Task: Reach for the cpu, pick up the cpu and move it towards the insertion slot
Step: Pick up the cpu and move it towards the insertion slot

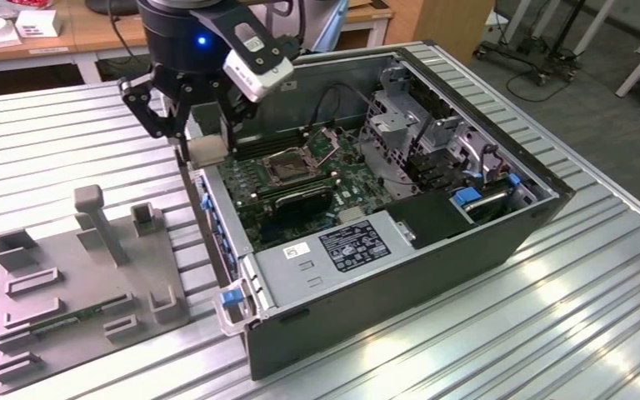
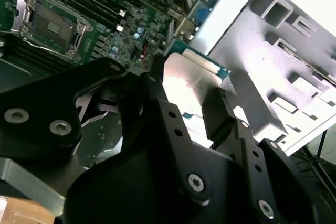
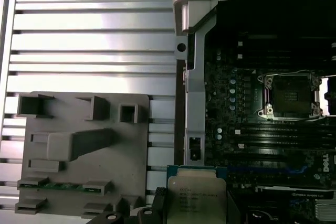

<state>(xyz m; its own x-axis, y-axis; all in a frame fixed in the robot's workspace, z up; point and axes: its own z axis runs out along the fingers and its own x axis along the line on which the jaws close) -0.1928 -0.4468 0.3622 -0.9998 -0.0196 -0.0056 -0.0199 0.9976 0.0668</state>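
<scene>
Black two-fingered gripper (image 1: 207,142) clamped on the small flat square silvery-topped cpu (image 3: 197,198), held in the air over the left wall of the open grey computer case (image 1: 409,275), square silver-framed insertion slot (image 3: 292,96) apart on the green motherboard (image 1: 297,187), grey plastic tray (image 1: 76,283) beside the case

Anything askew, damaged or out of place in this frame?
Nothing stands out. The claw grips the cpu squarely by its edges above the computer case wall. The insertion slot sits open and bare, and the memory stick lies seated in the grey tray.

Grey tray (image 1: 76,283) beside open computer case (image 1: 409,275).
</scene>
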